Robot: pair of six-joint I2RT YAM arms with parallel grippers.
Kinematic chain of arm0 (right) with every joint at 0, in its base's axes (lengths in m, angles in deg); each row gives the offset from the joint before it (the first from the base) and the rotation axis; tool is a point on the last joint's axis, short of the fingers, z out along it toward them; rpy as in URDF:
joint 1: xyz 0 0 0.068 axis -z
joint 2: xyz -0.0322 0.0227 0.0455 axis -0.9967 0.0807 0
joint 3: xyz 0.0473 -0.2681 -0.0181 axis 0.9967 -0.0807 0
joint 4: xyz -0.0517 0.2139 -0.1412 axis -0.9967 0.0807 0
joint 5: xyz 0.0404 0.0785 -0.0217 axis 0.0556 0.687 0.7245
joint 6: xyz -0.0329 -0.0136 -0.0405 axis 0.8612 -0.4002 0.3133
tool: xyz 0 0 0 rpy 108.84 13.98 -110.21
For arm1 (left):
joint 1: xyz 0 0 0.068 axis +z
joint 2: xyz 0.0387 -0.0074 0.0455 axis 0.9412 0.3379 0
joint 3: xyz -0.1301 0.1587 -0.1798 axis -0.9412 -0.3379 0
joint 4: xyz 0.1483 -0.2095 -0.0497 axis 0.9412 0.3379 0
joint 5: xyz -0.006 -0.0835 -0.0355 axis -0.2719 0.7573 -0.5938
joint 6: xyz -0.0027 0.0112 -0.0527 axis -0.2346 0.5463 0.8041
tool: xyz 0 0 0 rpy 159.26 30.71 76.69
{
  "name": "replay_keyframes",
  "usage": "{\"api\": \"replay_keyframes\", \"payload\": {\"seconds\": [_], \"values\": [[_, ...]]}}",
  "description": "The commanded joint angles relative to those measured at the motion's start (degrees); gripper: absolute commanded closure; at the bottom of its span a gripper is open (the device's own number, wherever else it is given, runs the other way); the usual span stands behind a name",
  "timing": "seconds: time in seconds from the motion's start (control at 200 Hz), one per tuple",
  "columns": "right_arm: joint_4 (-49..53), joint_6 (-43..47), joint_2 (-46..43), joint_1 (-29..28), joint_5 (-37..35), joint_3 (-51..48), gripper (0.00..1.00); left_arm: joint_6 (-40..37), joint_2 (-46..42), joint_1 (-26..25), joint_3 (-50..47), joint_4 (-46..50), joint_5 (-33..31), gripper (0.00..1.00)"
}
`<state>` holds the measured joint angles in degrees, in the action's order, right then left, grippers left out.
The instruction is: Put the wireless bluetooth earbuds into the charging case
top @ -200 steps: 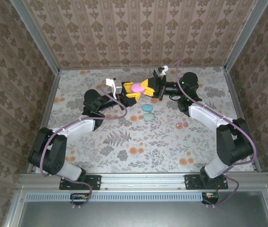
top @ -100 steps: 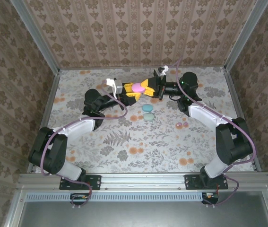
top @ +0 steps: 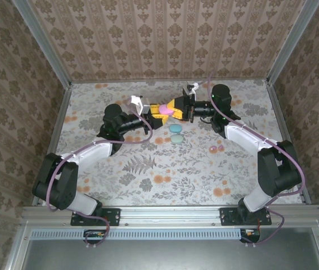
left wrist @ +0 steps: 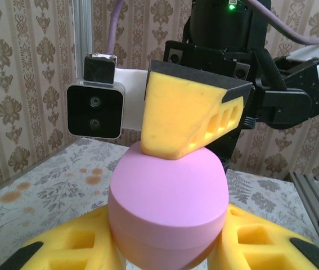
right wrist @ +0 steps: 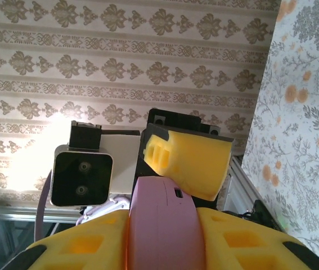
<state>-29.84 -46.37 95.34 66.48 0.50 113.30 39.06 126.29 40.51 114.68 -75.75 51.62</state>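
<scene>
Both grippers hold the pink case (top: 165,109) aloft.
The left gripper (top: 158,111) and right gripper (top: 174,106) clamp it from opposite sides; the pink earbuds (top: 216,148) lie on the table (top: 120,174).

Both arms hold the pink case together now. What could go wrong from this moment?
1. The pink case is rounded and smooth, and two pairs of jaws squeeze it crosswise; it may pop out and drop near the cyan case.
2. The jaws are crowded together; a small move could knock one against the other.
3. The earbuds lie loose beside the right arm, which could sweep them away.
</scene>
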Motion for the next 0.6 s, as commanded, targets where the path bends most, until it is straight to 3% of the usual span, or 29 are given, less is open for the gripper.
{"api": "replay_keyframes", "payload": {"seconds": [0.0, 0.375, 0.51, 0.595], "values": [[3.6, 2.6, -1.7, 0.1, 0.5, -0.1, 0.65, -4.4, -3.1, -0.7, 2.0, 3.9, 1.2, 0.68], [8.4, 6.1, -2.6, 1.1, 0.8, -1.3, 0.60, -5.0, -3.6, -0.6, 2.7, 5.5, 1.2, 0.70], [7.9, 6.1, -2.7, 1.1, 1.2, -1.5, 0.70, -4.5, -3.6, -0.6, 2.5, 5.0, 0.8, 0.69], [6.4, 5.0, -2.6, 1.1, 0.5, -1.9, 0.76, -3.5, -3.4, -0.6, 2.3, 3.3, 0.7, 0.64]]}}
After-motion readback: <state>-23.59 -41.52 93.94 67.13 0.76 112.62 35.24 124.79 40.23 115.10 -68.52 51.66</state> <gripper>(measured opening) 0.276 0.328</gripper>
